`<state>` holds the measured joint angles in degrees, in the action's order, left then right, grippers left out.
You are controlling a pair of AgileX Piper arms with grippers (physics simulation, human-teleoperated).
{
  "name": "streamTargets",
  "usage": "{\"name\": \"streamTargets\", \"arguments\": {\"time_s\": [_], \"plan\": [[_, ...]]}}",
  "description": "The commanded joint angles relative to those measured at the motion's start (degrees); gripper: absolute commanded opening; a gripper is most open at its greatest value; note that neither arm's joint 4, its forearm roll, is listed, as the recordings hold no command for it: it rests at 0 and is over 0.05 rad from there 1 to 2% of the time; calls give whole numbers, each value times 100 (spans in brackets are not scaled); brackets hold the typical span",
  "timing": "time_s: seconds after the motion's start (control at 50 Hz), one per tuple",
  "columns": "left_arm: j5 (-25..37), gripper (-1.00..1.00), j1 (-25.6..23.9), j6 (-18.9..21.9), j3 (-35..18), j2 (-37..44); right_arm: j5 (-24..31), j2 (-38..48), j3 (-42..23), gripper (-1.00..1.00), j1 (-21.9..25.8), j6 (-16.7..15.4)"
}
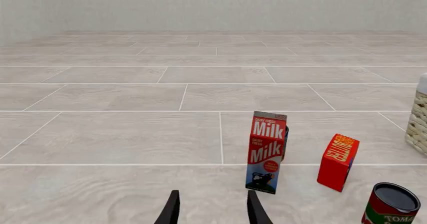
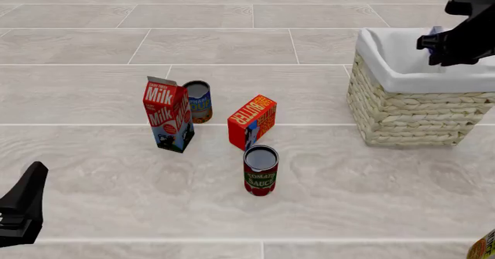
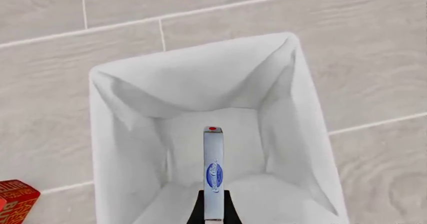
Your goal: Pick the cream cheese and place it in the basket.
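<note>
The cream cheese [image 3: 213, 171], a thin blue and white box seen edge-on, is pinched in my right gripper [image 3: 213, 209], which is shut on it. It hangs over the white-lined inside of the basket [image 3: 133, 134]. In the front view the right gripper [image 2: 437, 43] hovers above the wicker basket [image 2: 418, 111] at the right, and only a bluish sliver of the box shows. My left gripper [image 1: 212, 211] is open and holds nothing; it sits low at the near left [image 2: 23, 212], well short of the groceries.
A milk carton [image 2: 168, 115] stands left of centre, with a blue-labelled can [image 2: 199, 101] just behind it. An orange-red butter box [image 2: 252, 121] stands at the centre and a tomato sauce can [image 2: 261, 171] in front of it. Another object [image 2: 484, 247] peeks in at the near right corner.
</note>
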<state>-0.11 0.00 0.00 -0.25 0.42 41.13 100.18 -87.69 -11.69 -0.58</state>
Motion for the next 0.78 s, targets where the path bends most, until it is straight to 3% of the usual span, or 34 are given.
{"name": "streamTargets", "arguments": {"time_s": [0.02,0.46,0.78], "plan": [[0,100,1,0,0,-1,18,-27,-34,100,-54,26],[0,100,0,-2,0,1,-12,-60,7,100,-43,32],[0,100,0,0,0,2,-76,-636,461,100,-73,6]]}}
